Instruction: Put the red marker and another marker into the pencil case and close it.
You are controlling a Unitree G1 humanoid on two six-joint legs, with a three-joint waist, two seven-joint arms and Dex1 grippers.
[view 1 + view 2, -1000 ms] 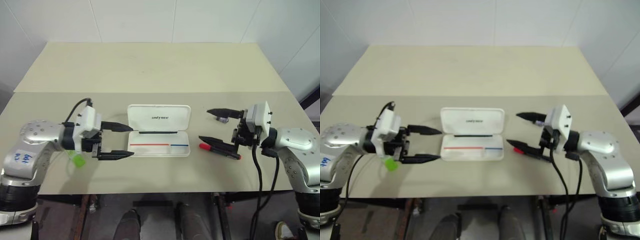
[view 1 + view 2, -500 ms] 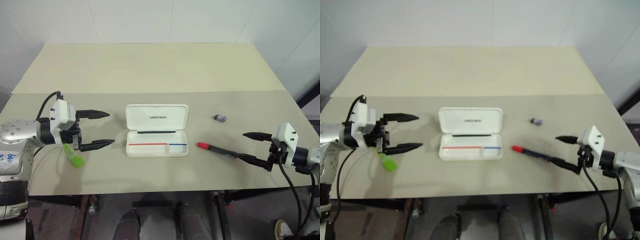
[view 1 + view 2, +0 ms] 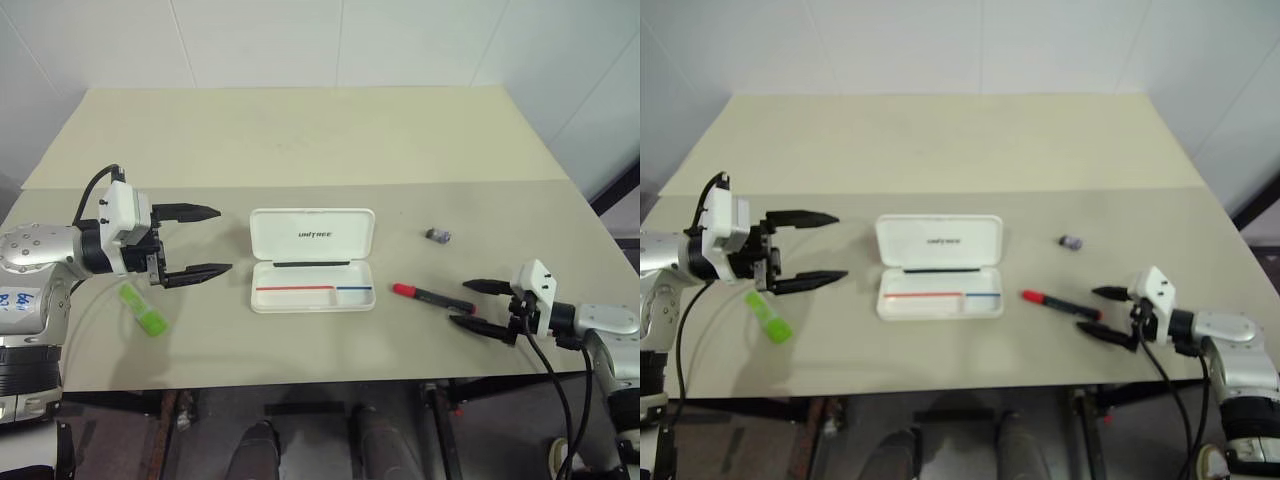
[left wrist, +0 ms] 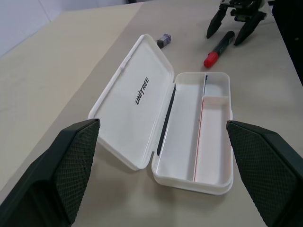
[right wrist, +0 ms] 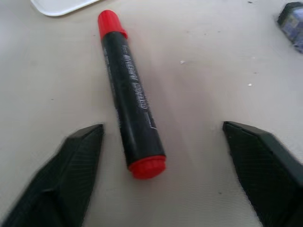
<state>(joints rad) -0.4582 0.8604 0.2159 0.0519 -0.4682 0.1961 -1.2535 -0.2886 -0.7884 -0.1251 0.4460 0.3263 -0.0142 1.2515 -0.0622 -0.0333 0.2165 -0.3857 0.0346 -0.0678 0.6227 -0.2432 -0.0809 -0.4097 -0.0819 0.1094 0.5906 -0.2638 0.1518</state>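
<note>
Red marker [image 3: 433, 297] lies flat on the tabletop [image 3: 300, 140], just ahead of the right pincer [image 3: 476, 306], whose two black fingers stand spread and empty, low over the surface, with the marker's rear end reaching toward the gap between them; in the right wrist view the marker's red cap points away toward the case and its red end cap lies between the fingertips without touching either. Beyond the marker, the pencil case [image 3: 313, 260] lies open in the middle of the tabletop, its lid printed "UNITREE" folded back flat and a red and a blue line showing in its tray. A small grey-purple nub [image 3: 438, 236] sits apart, farther back on the right. On the other side of the case, the left pincer [image 3: 210, 241] hovers spread wide and empty, pointing at the case. Near it, the green highlighter [image 3: 143, 308] lies on the tabletop.
</note>
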